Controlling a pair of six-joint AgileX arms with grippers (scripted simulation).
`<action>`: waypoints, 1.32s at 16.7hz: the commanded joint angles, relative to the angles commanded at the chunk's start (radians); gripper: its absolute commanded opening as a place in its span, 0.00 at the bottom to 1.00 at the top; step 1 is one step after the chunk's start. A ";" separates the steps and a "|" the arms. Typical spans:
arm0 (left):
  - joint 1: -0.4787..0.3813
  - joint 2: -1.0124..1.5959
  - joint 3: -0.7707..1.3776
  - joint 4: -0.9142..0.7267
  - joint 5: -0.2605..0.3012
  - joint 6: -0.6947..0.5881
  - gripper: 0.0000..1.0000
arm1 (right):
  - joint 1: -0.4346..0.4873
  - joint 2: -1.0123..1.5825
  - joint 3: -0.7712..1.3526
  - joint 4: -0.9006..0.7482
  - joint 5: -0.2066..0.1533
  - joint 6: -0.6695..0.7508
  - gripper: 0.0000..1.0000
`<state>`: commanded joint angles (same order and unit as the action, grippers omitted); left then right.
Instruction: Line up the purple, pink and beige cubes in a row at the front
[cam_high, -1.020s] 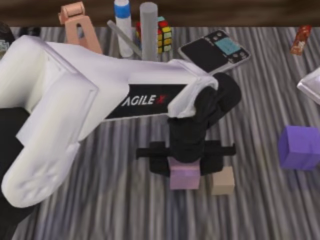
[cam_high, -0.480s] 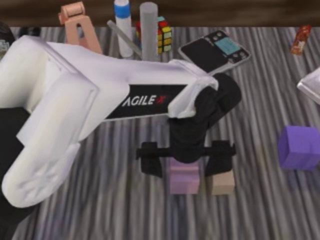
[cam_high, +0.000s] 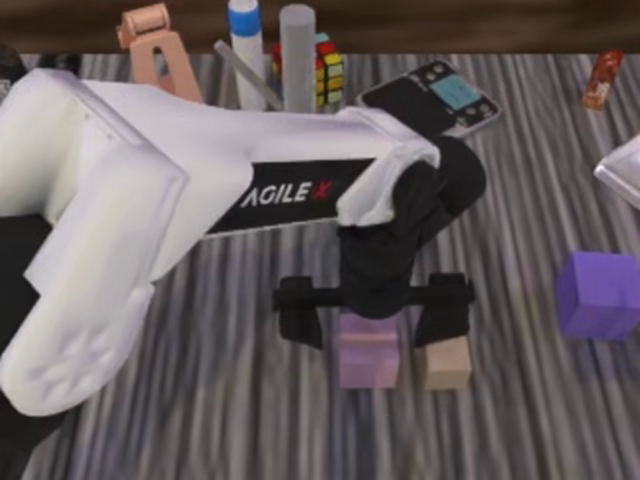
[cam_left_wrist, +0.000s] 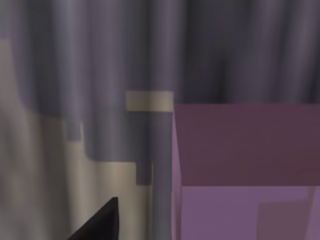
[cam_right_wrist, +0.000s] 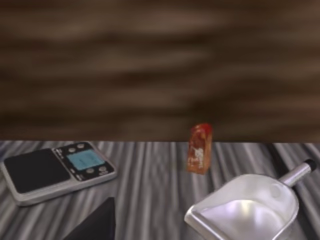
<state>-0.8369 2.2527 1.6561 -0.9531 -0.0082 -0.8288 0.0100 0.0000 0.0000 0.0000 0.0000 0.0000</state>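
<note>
Left pincer (cam_high: 372, 308) hangs spread wide above the pink cube (cam_high: 368, 352), its fingers well clear of the cube's sides. Pink cube rests on the striped surface (cam_high: 220, 400) just beside the beige cube (cam_high: 445, 362); the purple cube (cam_high: 598, 295) sits well apart at the right

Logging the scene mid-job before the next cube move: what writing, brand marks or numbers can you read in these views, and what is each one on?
"AGILE X" (the X partly cut off): white letters on the black panel of the left arm, top view.
Kitchen scale: its lit display and buttons carry marks, too blurred to read.
Small orange-red bottle: label too blurred to read.
Pink cube, beige cube, purple cube: no text.
</note>
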 joint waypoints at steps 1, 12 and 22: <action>0.003 -0.011 0.021 -0.033 0.000 -0.002 1.00 | 0.000 0.000 0.000 0.000 0.000 0.000 1.00; 0.014 -0.078 0.105 -0.183 -0.001 -0.001 1.00 | 0.002 0.009 0.008 -0.006 -0.001 0.002 1.00; 0.310 -0.731 -0.442 0.146 -0.019 0.113 1.00 | 0.051 0.583 0.459 -0.331 -0.002 0.087 1.00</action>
<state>-0.5272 1.5214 1.2142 -0.8070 -0.0273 -0.7161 0.0608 0.5826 0.4592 -0.3308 -0.0017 0.0865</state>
